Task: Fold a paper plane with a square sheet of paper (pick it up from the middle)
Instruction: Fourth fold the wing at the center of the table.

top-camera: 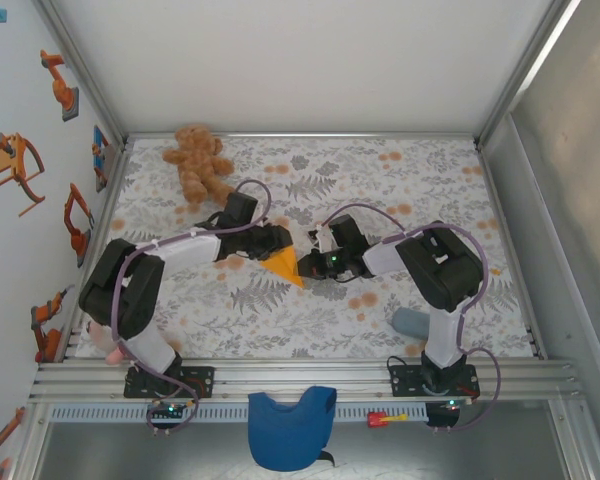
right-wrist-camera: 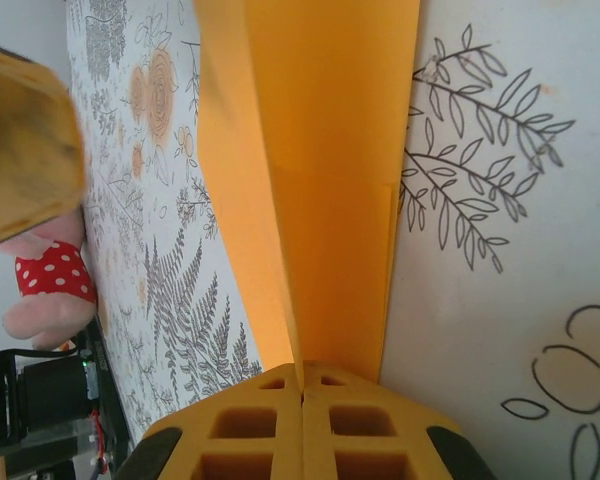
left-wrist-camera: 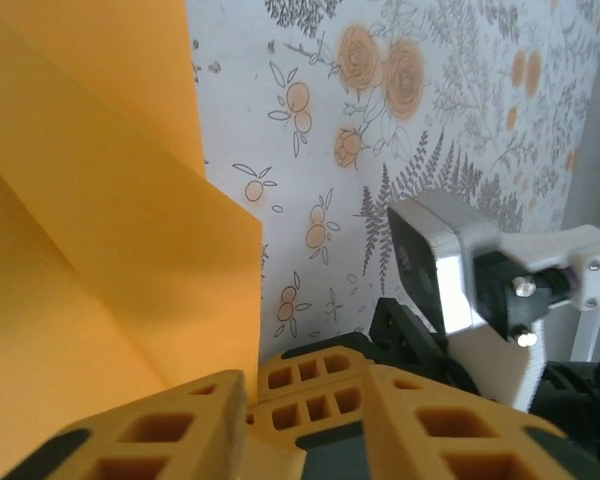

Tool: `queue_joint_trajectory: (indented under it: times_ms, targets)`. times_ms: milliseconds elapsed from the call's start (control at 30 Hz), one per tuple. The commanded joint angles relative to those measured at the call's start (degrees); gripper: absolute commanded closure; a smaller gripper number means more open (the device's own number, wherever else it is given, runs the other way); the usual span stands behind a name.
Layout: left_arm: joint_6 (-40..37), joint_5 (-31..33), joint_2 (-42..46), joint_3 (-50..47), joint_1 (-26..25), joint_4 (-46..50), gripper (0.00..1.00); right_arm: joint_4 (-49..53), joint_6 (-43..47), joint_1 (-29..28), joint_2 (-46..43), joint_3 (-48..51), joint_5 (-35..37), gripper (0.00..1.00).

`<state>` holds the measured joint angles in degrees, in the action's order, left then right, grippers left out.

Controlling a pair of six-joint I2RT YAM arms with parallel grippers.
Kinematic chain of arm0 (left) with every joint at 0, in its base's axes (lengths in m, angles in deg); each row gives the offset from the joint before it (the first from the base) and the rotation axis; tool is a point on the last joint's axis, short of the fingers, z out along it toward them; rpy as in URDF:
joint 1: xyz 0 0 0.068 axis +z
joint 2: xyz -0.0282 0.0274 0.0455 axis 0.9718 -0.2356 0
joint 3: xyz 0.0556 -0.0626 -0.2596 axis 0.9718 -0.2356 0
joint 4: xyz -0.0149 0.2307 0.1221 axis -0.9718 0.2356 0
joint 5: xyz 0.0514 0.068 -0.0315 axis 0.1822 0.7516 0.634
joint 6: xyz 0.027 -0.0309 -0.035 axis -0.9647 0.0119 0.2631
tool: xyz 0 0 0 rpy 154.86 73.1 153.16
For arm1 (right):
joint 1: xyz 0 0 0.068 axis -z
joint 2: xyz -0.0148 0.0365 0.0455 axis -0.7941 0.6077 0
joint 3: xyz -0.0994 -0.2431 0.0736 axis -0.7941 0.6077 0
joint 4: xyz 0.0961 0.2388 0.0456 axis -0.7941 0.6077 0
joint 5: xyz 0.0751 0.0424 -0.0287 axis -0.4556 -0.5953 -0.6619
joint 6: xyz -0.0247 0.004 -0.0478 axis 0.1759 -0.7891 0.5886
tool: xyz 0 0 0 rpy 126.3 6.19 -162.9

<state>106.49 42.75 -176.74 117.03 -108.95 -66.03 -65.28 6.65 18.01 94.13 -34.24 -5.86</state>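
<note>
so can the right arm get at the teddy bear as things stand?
Probably not. The right end effector is shut on the orange paper, so it isn't free, and the left arm lies across the way to the teddy bear at the far left.

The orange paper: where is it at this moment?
In the top view, the orange paper is near the middle of the table, between the left hand and the right hand, nearer the camera than the teddy bear.
</note>
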Motion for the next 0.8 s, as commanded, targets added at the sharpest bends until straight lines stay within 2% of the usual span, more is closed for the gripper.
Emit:
queue_joint_trajectory:
  times_ms: [0, 267, 767]
  targets:
    - [-0.7, -3.2, -1.8, -1.4, 1.2, -6.5, 0.72, 3.7, -0.7, 0.4, 2.1, 0.5, 0.0, 0.99]
    - [1.7, -7.9, -5.9, -4.1, 3.0, -16.2, 0.82, 4.6, -0.4, 0.5, 2.1, 0.2, 0.0, 0.99]
    - [1.9, -8.0, -9.9, -3.4, 3.9, -16.2, 0.89, 6.1, -0.3, 0.6, 2.1, -0.1, 0.5, 0.99]
